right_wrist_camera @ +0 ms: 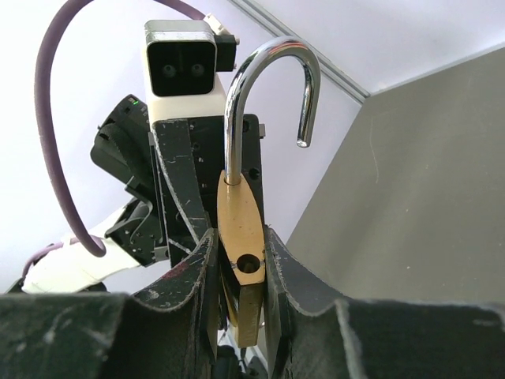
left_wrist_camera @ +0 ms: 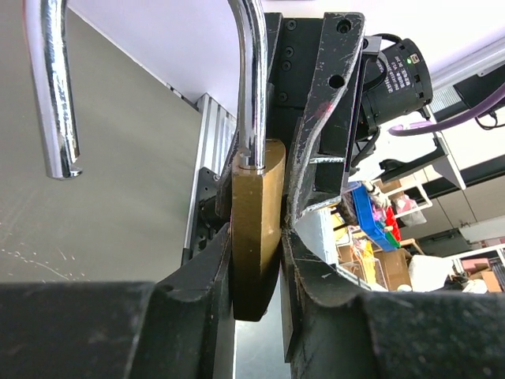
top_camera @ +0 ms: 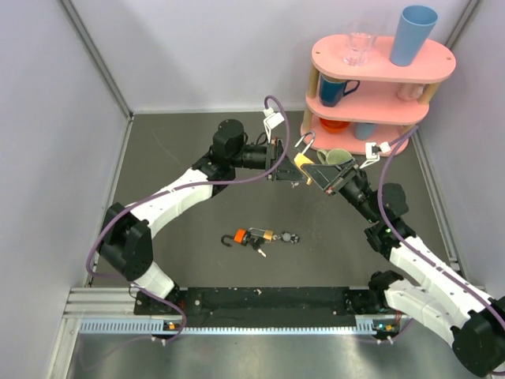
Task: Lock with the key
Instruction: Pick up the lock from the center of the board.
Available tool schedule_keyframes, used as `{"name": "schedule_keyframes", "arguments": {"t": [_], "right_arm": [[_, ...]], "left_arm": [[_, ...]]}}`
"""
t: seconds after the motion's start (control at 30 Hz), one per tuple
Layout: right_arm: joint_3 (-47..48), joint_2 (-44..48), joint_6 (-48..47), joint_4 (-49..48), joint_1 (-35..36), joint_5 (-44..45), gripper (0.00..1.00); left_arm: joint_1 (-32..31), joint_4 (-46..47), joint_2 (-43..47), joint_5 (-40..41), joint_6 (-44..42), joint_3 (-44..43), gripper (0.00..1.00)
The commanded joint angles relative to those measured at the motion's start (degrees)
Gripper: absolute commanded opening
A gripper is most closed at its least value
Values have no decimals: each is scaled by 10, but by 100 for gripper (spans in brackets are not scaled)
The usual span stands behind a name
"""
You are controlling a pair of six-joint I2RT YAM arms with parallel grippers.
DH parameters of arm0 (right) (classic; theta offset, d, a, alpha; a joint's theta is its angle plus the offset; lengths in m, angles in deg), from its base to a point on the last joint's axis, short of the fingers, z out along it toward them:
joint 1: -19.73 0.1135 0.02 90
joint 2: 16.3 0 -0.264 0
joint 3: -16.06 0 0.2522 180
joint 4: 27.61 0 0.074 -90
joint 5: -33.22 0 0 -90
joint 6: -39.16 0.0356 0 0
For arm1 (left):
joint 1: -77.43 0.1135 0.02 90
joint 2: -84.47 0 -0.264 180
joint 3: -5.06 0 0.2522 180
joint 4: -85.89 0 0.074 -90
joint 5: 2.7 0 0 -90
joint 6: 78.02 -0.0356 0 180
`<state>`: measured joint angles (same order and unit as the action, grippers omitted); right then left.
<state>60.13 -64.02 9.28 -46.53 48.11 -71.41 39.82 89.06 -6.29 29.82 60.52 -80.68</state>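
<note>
A large brass padlock (top_camera: pixel 304 161) with an open silver shackle (right_wrist_camera: pixel 272 63) hangs in the air mid-table, held from both sides. My left gripper (left_wrist_camera: pixel 254 264) is shut on its body (left_wrist_camera: pixel 254 229) from the left. My right gripper (right_wrist_camera: pixel 241 272) is shut on the same body (right_wrist_camera: pixel 241 225) from the right, with the empty shackle hole facing its camera. Down on the table lies an orange-and-black padlock (top_camera: pixel 239 236), and beside it a small bunch with the tiny silver key (top_camera: pixel 259 249). No gripper touches the key.
A small brass padlock (top_camera: pixel 268 234) and a round ring (top_camera: pixel 288 237) lie in the same cluster. A pink three-tier shelf (top_camera: pixel 442 59) with a blue cup (top_camera: pixel 414 35), a glass (top_camera: pixel 359 47) and mugs stands at the back right, close behind the right arm.
</note>
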Motion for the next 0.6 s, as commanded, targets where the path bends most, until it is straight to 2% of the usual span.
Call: {"name": "schedule_keyframes", "arguments": {"t": [0.0, 0.03, 0.17, 0.3, 0.33, 0.4, 0.57], "right_arm": [[6, 8, -9, -35, 6, 5, 0], [6, 6, -10, -27, 5, 5, 4], [6, 0, -23, -11, 6, 7, 29], [14, -1, -46, 21, 5, 10, 49], [20, 0, -59, 29, 5, 10, 57], [27, 1, -74, 60, 5, 13, 64], [52, 5, -131, 118, 5, 22, 86]], "left_arm": [[-8, 53, 8, 37, -12, -3, 0], [-8, 47, 11, 41, -22, -1, 0], [-2, 14, 31, 71, -49, 1, 0], [24, 15, 57, 79, -49, 23, 0], [30, 10, 62, 81, -52, 25, 0], [47, -5, 78, 82, -61, 33, 0], [84, -102, 109, 88, -119, 30, 0]]}}
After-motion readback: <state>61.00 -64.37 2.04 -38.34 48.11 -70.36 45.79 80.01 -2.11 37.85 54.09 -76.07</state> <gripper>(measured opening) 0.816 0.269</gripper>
